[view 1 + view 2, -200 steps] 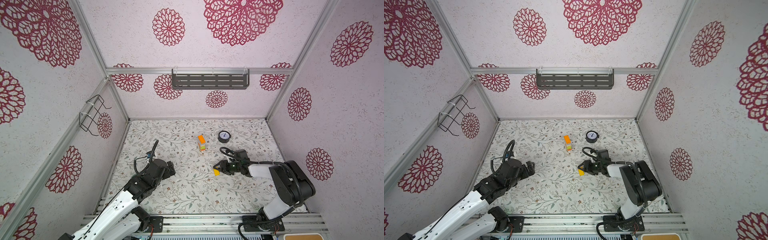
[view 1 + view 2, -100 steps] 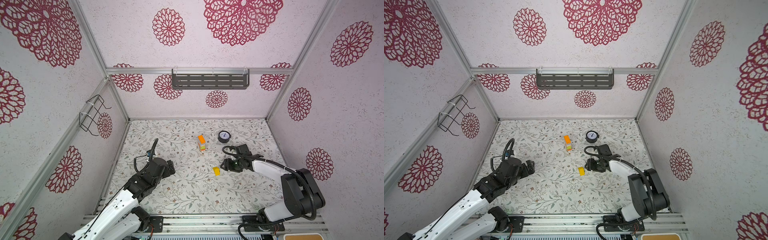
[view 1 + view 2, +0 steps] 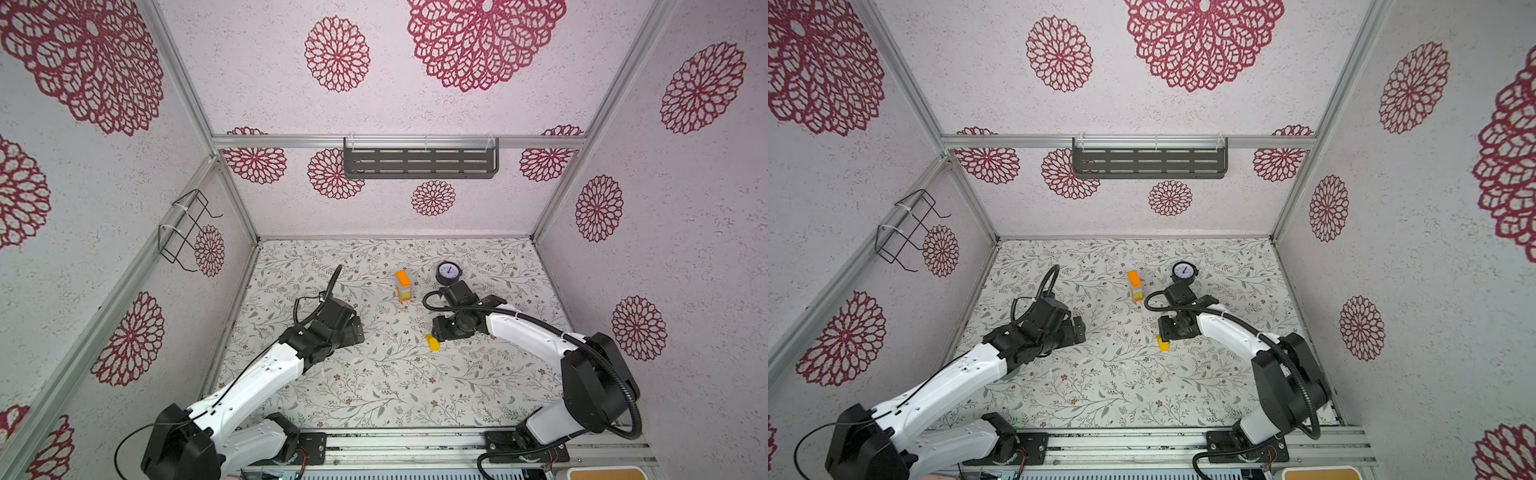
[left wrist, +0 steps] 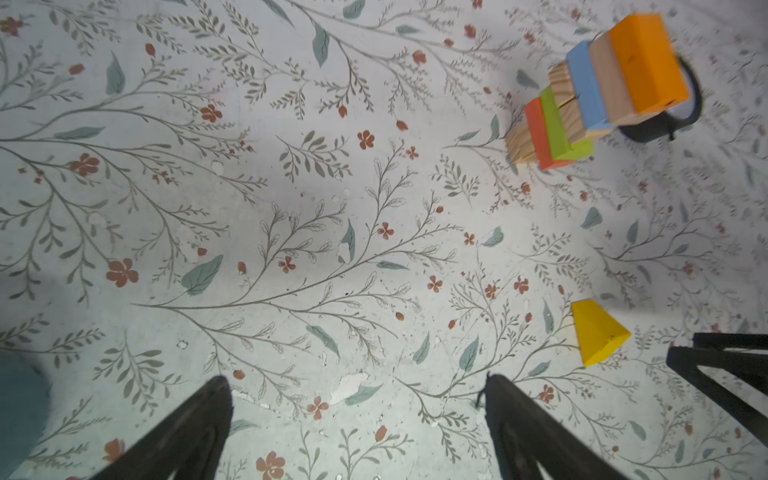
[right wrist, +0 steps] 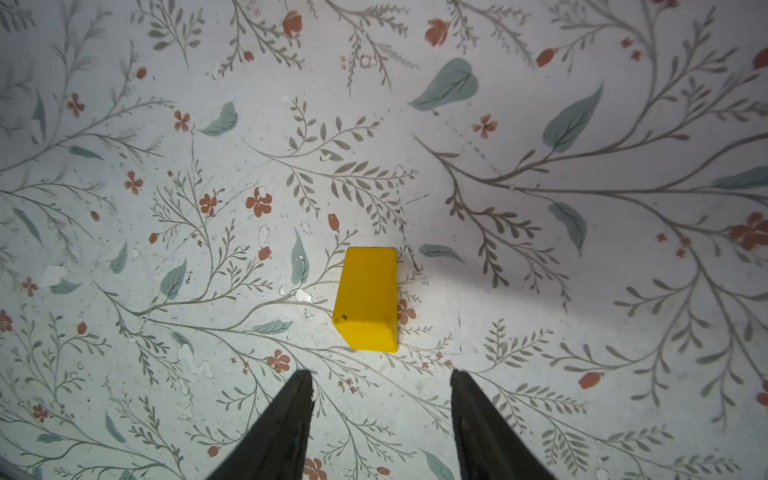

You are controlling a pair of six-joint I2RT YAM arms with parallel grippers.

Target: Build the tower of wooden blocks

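Where both top views look down on the floral bench (image 3: 374,386), the tower (image 3: 403,286) stands just beside a round black clock (image 3: 448,272); a yellow wedge (image 3: 432,343) lies apart from it, near the right end effector (image 3: 435,333). Left wrist view: left end effector (image 4: 356,377) wide open, empty (the tower partly hides the clock). Right wrist view: right end effector (image 5: 381,372) with fingers parted, holding nothing; the yellow wedge (image 5: 368,299) lies just ahead, untouched.

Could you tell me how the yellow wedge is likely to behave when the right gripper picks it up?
The yellow wedge looks like solid painted wood, so probably stiff and light. Its sloped face could make a grip slip unless the jaws close on its flat sides. Lying flat, it should slide rather than roll.
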